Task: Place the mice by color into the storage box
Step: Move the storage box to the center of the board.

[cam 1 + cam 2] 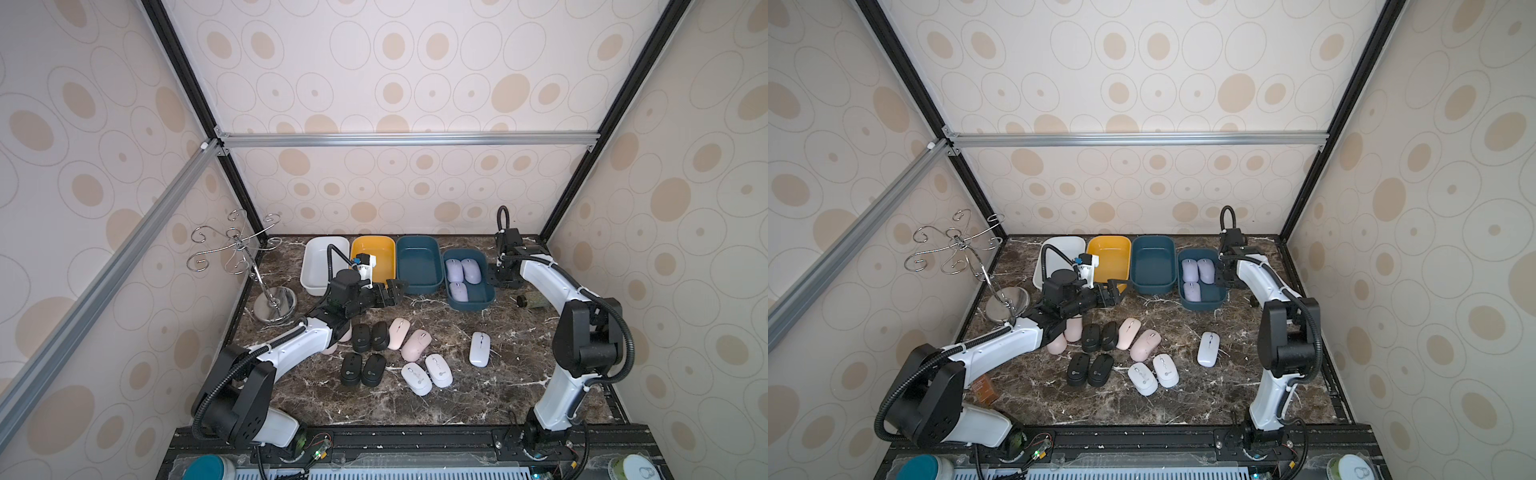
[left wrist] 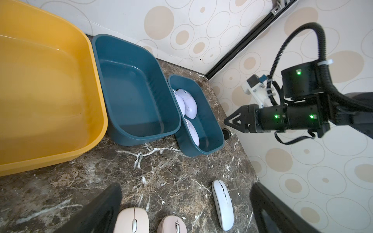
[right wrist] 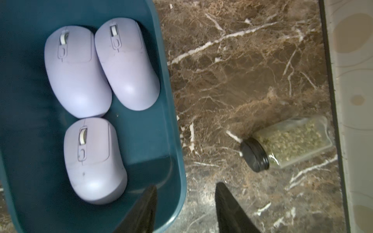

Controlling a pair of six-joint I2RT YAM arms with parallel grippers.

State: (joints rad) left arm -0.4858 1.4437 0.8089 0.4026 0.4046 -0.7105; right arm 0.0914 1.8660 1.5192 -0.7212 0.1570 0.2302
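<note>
Four open boxes line the back edge of the counter: a white box, a yellow box, a large teal box and, set a little forward at the right end, a small teal box. Three lavender mice lie flat in the small teal box, two side by side and one in front, with bare floor along its right wall.

The right tool hangs at that box's right rim, fingers apart with nothing between them. In the right wrist view one finger shows over the box's inside and one over the counter. A jar lies on its side between the box and the right wall, narrowing the room there.

The left tool hovers near the front rims of the yellow and large teal boxes, fingers spread wide and empty. On the middle of the counter lie four black mice in two pairs, four pink mice, two of them partly under the left arm, and two white mice side by side. A third white mouse lies alone to the right, with bare counter all round it.

A bare strip runs between the boxes' front walls and the mice, and a wider band between the mice and the counter's front edge. A metal rack stands near the back left corner, beside the white box.
</note>
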